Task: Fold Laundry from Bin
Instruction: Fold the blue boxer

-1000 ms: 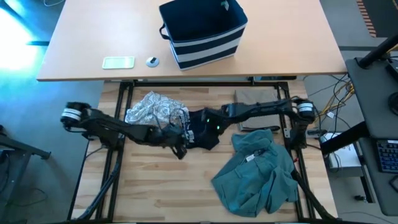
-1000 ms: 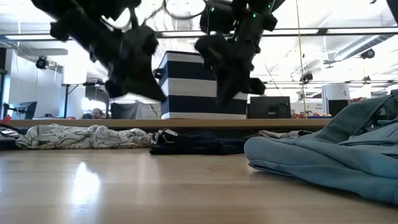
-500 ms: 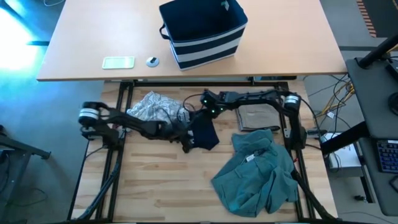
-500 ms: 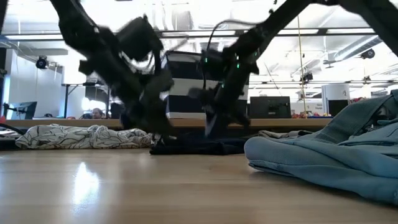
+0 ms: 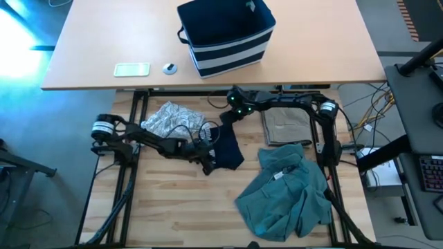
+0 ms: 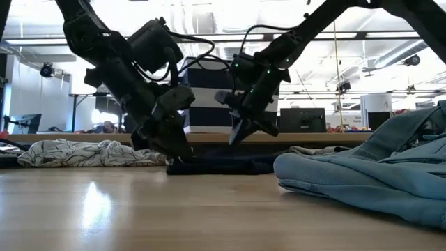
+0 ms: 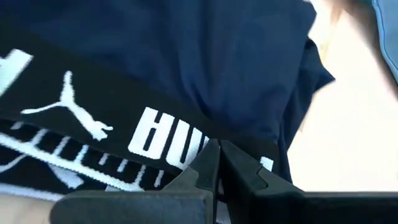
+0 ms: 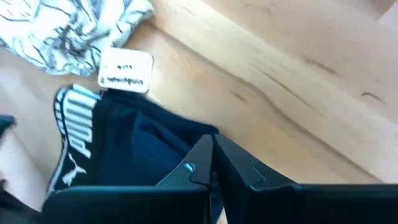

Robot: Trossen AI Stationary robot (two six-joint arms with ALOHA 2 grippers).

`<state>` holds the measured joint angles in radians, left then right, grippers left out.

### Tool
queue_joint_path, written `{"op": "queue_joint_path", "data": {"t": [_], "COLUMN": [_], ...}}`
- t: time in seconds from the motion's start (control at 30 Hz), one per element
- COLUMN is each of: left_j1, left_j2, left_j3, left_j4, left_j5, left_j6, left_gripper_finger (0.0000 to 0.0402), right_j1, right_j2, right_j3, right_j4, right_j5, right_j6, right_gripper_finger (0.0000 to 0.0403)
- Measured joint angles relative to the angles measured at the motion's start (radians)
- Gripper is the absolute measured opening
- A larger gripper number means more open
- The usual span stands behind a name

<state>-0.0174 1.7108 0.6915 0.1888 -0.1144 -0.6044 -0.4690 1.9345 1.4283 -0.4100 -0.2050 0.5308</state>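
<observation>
The left claw (image 5: 208, 164) is clenched on the waistband edge of the dark navy garment with white print (image 5: 225, 149), which lies on the wooden counter (image 5: 180, 207). The right claw (image 5: 223, 118) is clenched at the garment's far edge; whether it pinches cloth is unclear. The striped navy fabric bin (image 5: 227, 34) stands on the farther counter.

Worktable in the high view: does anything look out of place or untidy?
Nothing damaged. The large teal-green garment lies crumpled, unfolded, beside the flat tan garment; the grey-white patterned garment is bunched up.
</observation>
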Motion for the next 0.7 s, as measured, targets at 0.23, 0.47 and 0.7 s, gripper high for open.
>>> {"op": "queue_joint_path", "data": {"t": [0.23, 0.47, 0.7], "left_j1": [0.061, 0.174, 0.244], "left_j2": [-0.150, -0.183, -0.066], "left_j3": [0.000, 0.001, 0.001], "left_j4": [-0.014, -0.019, -0.035], "left_j5": [-0.034, -0.095, -0.112], "left_j6": [0.010, 0.070, 0.147], "left_gripper_finger": [0.0000, 0.0000, 0.0000], "right_j1": [0.003, 0.009, 0.043], "right_j2": [0.012, -0.056, -0.029], "right_j3": [-0.010, -0.010, -0.014], "right_j4": [0.009, -0.024, -0.051], "right_j5": [0.006, 0.023, 0.014], "right_j6": [-0.001, -0.004, 0.002], "right_gripper_finger": [0.0012, 0.0012, 0.0012]}}
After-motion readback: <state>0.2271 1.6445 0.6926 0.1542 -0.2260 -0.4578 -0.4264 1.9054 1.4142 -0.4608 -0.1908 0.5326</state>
